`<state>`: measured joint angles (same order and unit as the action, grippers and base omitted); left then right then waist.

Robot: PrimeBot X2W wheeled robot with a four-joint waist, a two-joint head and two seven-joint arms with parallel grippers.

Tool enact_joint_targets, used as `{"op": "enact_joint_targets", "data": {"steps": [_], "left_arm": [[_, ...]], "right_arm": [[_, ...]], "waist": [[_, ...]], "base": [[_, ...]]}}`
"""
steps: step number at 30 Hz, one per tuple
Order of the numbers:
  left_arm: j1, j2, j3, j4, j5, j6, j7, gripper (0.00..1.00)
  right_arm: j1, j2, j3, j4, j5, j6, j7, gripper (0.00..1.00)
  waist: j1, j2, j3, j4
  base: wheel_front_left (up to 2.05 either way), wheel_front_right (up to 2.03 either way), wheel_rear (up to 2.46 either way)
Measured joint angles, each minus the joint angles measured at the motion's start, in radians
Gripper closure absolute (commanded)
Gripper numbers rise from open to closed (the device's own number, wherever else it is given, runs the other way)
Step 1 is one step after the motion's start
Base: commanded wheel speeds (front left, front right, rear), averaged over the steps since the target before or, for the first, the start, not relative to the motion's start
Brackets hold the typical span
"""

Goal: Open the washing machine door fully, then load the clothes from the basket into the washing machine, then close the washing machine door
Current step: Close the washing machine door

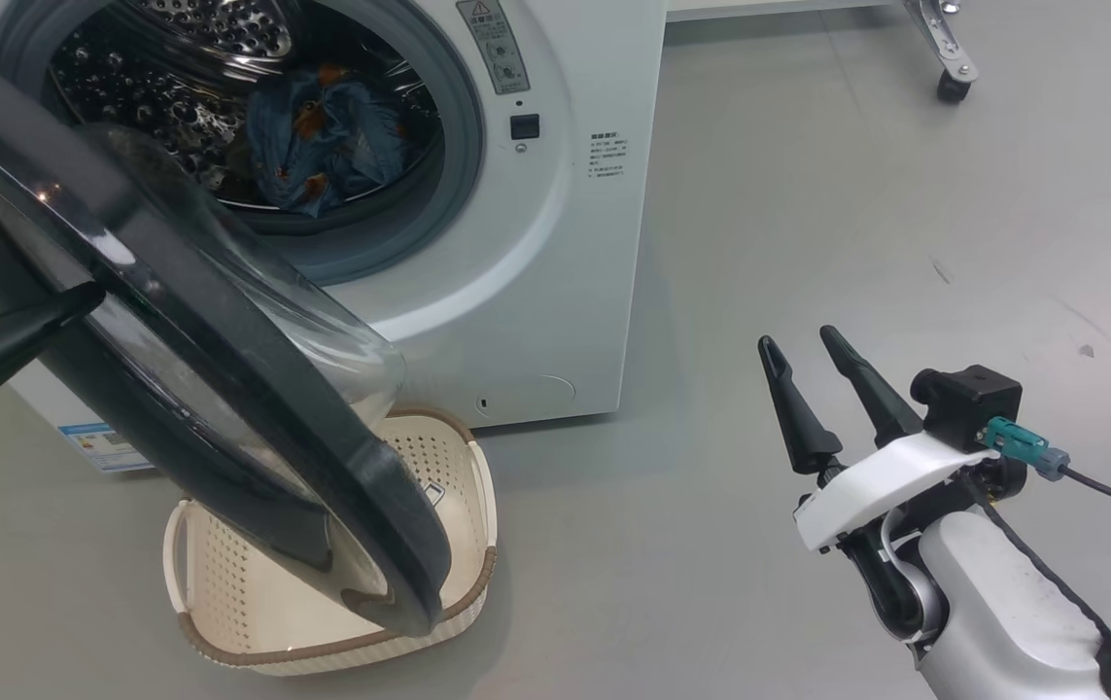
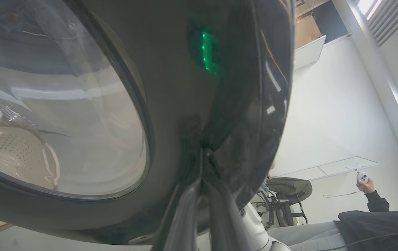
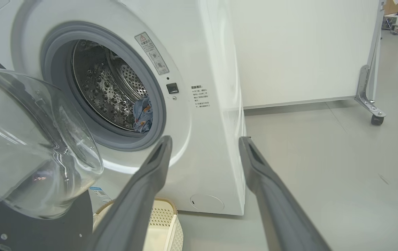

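Observation:
The washing machine (image 1: 536,292) stands with its door (image 1: 254,389) swung half open toward me, the glass bowl facing the drum. Light blue clothes (image 1: 322,136) lie inside the steel drum, also seen as clothes (image 3: 142,115) from the right wrist. My left gripper (image 1: 88,295) is shut, its tips pressed against the outer black rim of the door (image 2: 192,87), gripping nothing; in the left wrist view the left gripper (image 2: 202,155) meets that rim. The basket (image 1: 463,457) sits on the floor under the door, with no fabric visible inside. My right gripper (image 1: 796,338) hovers open and empty to the machine's right; from its wrist camera the right gripper (image 3: 205,139) points at the machine's front corner.
A white panel on a castor foot (image 1: 949,58) stands behind the machine at the right. Bare grey floor (image 1: 856,214) spreads to the right of the machine. A person's hand (image 2: 367,184) holding a small remote shows in the left wrist view.

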<state>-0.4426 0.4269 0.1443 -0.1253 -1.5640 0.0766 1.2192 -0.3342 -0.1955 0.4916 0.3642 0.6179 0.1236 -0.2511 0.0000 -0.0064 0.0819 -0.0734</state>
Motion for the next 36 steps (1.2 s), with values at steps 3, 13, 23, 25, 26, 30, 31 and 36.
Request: {"op": "enact_joint_targets", "data": {"steps": [3, 13, 23, 25, 26, 30, 31, 36], "left_arm": [[-0.003, -0.016, -0.02, -0.005, 0.0, 0.006, -0.009, 1.0], [-0.02, -0.058, -0.048, -0.015, 0.007, 0.006, -0.045, 1.0], [-0.027, -0.073, -0.047, -0.019, 0.029, 0.006, -0.069, 1.0], [-0.027, -0.073, -0.04, -0.021, 0.041, 0.006, -0.077, 1.0], [-0.027, -0.073, -0.039, -0.022, 0.041, 0.006, -0.077, 1.0], [-0.024, -0.057, -0.037, -0.025, 0.066, 0.004, -0.082, 1.0], [-0.023, -0.049, -0.033, -0.025, 0.069, 0.004, -0.086, 1.0], [-0.006, -0.046, -0.011, -0.027, 0.071, -0.014, -0.104, 0.44]], "right_arm": [[0.0, -0.002, -0.02, -0.002, 0.0, 0.0, 0.0, 0.0], [0.0, -0.001, -0.045, -0.004, 0.0, 0.0, 0.0, 0.0], [0.0, 0.001, -0.044, -0.007, -0.002, 0.0, 0.0, 0.0], [0.0, 0.009, -0.04, -0.007, -0.002, 0.0, 0.0, 0.0], [0.0, 0.009, -0.04, -0.007, -0.002, 0.0, 0.0, 0.0], [0.0, 0.008, -0.042, -0.007, -0.004, 0.0, 0.0, 0.0], [0.0, 0.008, -0.042, -0.007, -0.004, 0.0, 0.0, 0.0], [0.001, 0.008, -0.043, -0.007, -0.004, 0.0, 0.0, 0.0]], "waist": [[0.0, 0.0, 0.008, -0.012], [0.0, 0.0, 0.015, -0.001], [0.0, 0.0, 0.015, 0.03], [0.0, 0.0, 0.014, 0.035], [0.0, 0.0, 0.014, 0.036], [0.0, 0.0, 0.01, 0.042], [0.0, 0.0, 0.009, 0.043], [0.0, 0.0, 0.005, 0.048]], "base": [[0.0, 0.0, 0.0], [0.0, 0.0, 0.0], [0.0, 0.0, 0.0], [0.0, 0.0, 0.0], [0.0, 0.0, 0.0], [0.0, 0.0, 0.0], [0.0, 0.0, 0.0], [0.0, 0.0, 0.0]]}}
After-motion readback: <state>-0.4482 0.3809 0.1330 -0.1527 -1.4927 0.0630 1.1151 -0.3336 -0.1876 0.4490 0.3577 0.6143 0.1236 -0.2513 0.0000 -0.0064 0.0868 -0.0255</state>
